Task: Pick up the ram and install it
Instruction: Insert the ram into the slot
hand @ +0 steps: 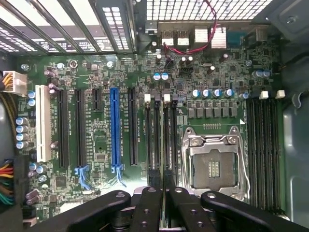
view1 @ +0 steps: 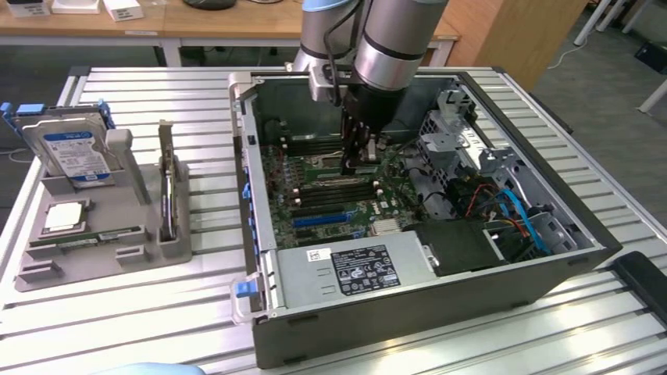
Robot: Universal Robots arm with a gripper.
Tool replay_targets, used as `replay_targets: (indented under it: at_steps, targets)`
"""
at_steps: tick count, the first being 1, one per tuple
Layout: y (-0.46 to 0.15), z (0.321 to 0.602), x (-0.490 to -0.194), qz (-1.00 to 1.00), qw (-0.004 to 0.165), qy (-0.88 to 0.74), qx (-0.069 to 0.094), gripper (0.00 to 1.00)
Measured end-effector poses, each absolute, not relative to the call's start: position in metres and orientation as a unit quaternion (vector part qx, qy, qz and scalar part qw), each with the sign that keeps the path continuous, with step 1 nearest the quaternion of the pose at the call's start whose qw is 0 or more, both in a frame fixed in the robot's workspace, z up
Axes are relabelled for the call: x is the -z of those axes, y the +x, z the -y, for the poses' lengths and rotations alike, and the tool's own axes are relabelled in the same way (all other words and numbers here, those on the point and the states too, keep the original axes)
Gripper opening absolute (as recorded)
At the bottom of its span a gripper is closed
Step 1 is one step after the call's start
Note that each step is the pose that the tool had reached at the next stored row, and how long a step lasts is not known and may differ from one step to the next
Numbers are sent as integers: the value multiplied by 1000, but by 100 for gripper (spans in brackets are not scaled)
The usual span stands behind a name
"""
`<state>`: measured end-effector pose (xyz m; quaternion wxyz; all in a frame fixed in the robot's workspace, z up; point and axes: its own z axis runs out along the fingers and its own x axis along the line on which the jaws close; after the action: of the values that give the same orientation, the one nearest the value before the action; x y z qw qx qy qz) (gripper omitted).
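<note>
On the slatted table (view1: 136,312), the open case (view1: 417,308) holds the tool (view1: 360,162) clenching the ram (hand: 162,178).

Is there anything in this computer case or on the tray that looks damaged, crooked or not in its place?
Nothing looks damaged or spilled. One thing stands out: the processor socket on the motherboard is empty, while the square silver processor lies in the grey tray beside the case.

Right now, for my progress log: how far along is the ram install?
Done: the ram looks lifted, pinched edge-on in the shut gripper. In hand: it hangs low over the memory slots beside the empty processor socket. Left: seating it; not visibly latched.
</note>
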<state>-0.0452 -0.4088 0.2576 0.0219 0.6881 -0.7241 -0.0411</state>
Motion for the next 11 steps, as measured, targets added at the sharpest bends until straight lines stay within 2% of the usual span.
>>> replay_targets:
  at_steps: [11]
  targets:
    - [-46, 409, -253, 721, 26, 691, 44, 13]
